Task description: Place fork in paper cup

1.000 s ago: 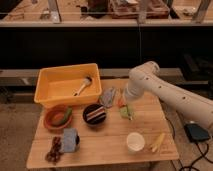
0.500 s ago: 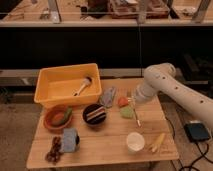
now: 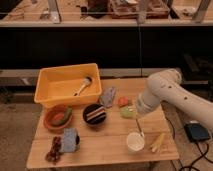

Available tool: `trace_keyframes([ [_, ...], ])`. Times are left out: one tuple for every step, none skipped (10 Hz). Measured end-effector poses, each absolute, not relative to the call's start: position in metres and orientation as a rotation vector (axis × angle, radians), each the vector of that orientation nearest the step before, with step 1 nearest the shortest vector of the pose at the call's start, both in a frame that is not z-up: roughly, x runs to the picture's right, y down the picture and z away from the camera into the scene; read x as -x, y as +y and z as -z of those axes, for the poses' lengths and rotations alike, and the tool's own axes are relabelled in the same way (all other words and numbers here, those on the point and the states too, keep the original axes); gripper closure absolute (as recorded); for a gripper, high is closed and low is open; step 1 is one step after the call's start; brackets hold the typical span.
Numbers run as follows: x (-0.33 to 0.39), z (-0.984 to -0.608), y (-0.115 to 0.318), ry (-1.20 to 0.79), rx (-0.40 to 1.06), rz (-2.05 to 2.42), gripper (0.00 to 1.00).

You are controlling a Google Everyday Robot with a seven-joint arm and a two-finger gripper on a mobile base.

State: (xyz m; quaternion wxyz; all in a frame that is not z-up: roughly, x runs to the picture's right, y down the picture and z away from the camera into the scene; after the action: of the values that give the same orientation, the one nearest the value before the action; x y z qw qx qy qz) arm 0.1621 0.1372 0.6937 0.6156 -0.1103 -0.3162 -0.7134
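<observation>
Fork (image 3: 138, 126) is hanging near-vertical, tip just over paper cup (image 3: 135, 143), gripper (image 3: 135, 115) clamping shut on its upper end. Looking stiff, light, slick; pinching that high is likely risking it pivoting.

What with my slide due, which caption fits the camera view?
Gripper, shut on the fork, holds it over the paper cup on the wooden table.

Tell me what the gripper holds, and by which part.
The gripper, just above the paper cup, holds the fork by its upper end; the lower end hangs down toward the cup's rim.
</observation>
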Motion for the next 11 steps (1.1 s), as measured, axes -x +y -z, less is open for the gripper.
trace_keyframes([
  [-0.162, -0.680, 0.149, -0.738, 0.250, 1.628, 0.88],
  [-0.163, -0.670, 0.159, -0.746, 0.247, 1.612, 0.88],
  [-0.165, -0.660, 0.168, -0.756, 0.242, 1.594, 0.88],
  [-0.164, -0.653, 0.176, -0.770, 0.235, 1.590, 0.88],
  [-0.164, -0.653, 0.177, -0.772, 0.234, 1.590, 0.88],
  [-0.162, -0.653, 0.176, -0.774, 0.232, 1.594, 0.88],
  [-0.163, -0.653, 0.176, -0.773, 0.233, 1.593, 0.88],
  [-0.164, -0.653, 0.177, -0.772, 0.233, 1.592, 0.88],
  [-0.164, -0.653, 0.177, -0.772, 0.233, 1.592, 0.88],
  [-0.163, -0.654, 0.177, -0.772, 0.233, 1.594, 0.88],
  [-0.163, -0.655, 0.177, -0.772, 0.234, 1.589, 0.88],
])
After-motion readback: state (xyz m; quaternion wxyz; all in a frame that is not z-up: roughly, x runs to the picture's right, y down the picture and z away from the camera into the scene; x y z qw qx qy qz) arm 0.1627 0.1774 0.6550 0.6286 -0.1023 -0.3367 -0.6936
